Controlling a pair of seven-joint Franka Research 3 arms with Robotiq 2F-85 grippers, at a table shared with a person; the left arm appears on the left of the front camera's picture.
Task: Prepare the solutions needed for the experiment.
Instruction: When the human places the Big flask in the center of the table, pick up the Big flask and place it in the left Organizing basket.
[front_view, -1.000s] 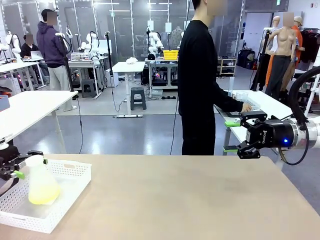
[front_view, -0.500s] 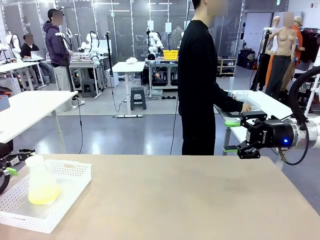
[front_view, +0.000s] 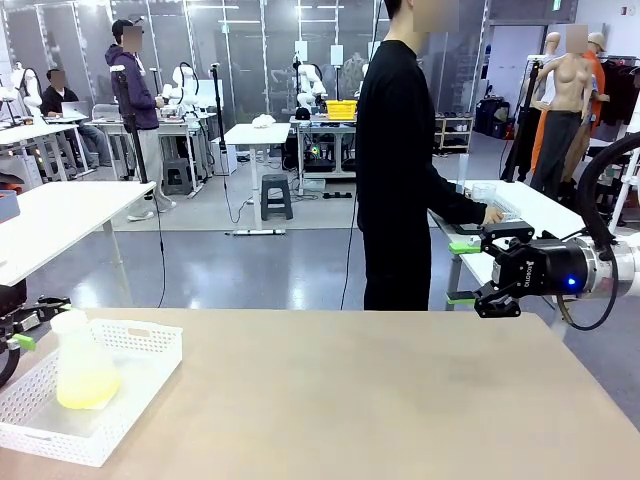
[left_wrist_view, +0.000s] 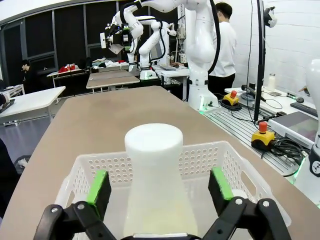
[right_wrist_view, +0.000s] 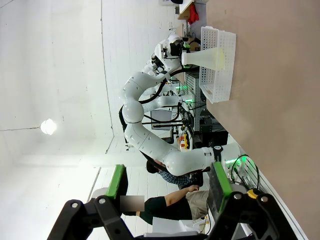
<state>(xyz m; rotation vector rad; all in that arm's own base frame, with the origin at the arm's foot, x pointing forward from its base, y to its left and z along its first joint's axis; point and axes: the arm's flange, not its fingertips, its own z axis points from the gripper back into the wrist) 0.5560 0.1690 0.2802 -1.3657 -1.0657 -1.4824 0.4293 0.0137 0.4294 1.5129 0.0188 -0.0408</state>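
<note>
A translucent white conical flask (front_view: 80, 345) stands upright in a white perforated basket (front_view: 150, 330) at the table's left end. A shallow layer of pale yellow-green solution (front_view: 87, 388) lies in its bottom. My left gripper (front_view: 38, 320) is at the left edge, open, just left of the flask's neck and apart from it. In the left wrist view the flask (left_wrist_view: 152, 170) rises between the green pads (left_wrist_view: 98, 187) without touching them, and the solution (left_wrist_view: 157, 220) shows faintly low down. My right gripper (front_view: 463, 272) hangs open and empty past the table's far right corner.
A person in black (front_view: 400, 160) stands at the far side, one hand on a side table (front_view: 530, 205) to the right. The wooden table (front_view: 380, 400) stretches bare between basket and right arm. The right wrist view shows the basket (right_wrist_view: 220, 75) far off beyond its open fingers (right_wrist_view: 117, 182).
My left gripper has drawn back a little to the left, away from the flask's neck. The flask, basket and right arm have stayed put.
</note>
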